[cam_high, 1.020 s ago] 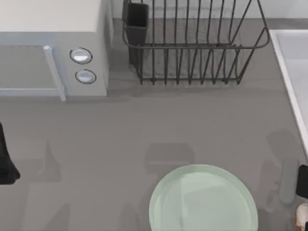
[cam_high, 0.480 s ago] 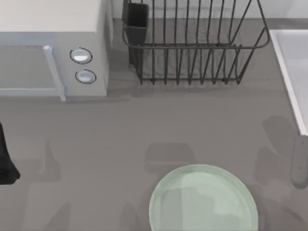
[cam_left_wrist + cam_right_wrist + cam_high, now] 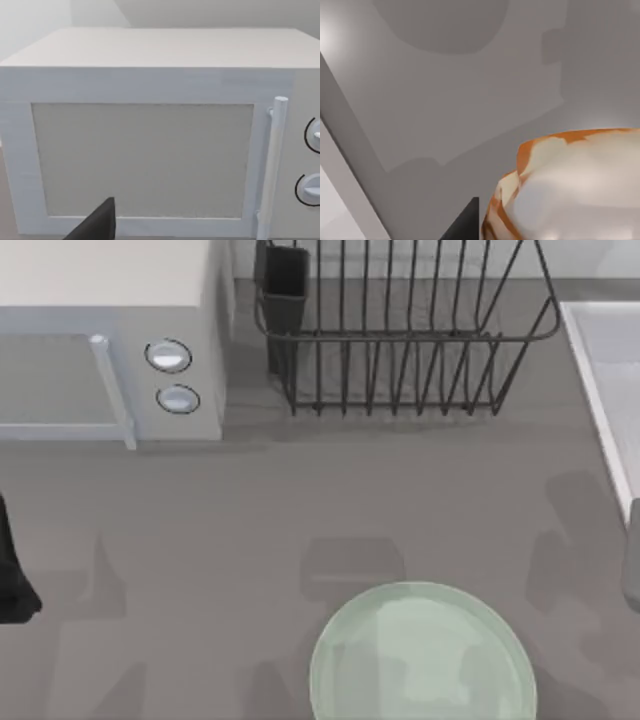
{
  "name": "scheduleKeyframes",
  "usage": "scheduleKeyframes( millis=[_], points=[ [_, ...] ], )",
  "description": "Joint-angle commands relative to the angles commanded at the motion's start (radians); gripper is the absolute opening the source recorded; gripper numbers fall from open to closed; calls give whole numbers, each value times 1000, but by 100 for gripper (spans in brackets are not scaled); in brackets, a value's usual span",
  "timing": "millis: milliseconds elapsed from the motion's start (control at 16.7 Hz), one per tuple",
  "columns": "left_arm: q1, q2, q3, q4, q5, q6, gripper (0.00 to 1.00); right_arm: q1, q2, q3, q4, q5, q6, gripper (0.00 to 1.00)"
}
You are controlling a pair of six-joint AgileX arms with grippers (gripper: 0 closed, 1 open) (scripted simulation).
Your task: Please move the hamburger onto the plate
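The hamburger, cream-white with orange patches, looms close in the right wrist view, held above the grey table. My right gripper is shut on it, and one dark fingertip presses against its side. The other finger is hidden behind the hamburger. My right arm pokes in at the table's right edge. The pale mint plate lies at the front centre, to the left of that arm, with nothing on it. My left arm stays parked at the left edge.
A white microwave stands at the back left and faces the left wrist camera. A dark wire dish rack stands at the back centre. A white sink rim runs along the right side.
My right arm has moved toward the back along the right edge. The hamburger, seen at the front right corner a second ago, has left the top view with the gripper.
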Motion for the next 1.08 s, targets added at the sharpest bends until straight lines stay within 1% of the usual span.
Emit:
scheduleKeyframes(
  millis=[120,240,360,480,600,720,840,1080],
  points=[
    [0,0,0,0,0,0,100,4,2,1,2,1,-9,0],
    [0,0,0,0,0,0,100,24,11,5,9,4,-57,0],
    [0,0,0,0,0,0,100,57,29,12,20,9,-149,0],
    [0,0,0,0,0,0,100,97,54,17,32,15,-283,0],
    [0,0,0,0,0,0,100,141,88,20,42,19,-458,0],
    [0,0,0,0,0,0,100,190,133,22,46,21,-672,0],
    [0,0,0,0,0,0,100,241,185,22,44,19,-914,0],
    [0,0,0,0,0,0,100,344,298,28,28,9,-1441,0]
  ],
)
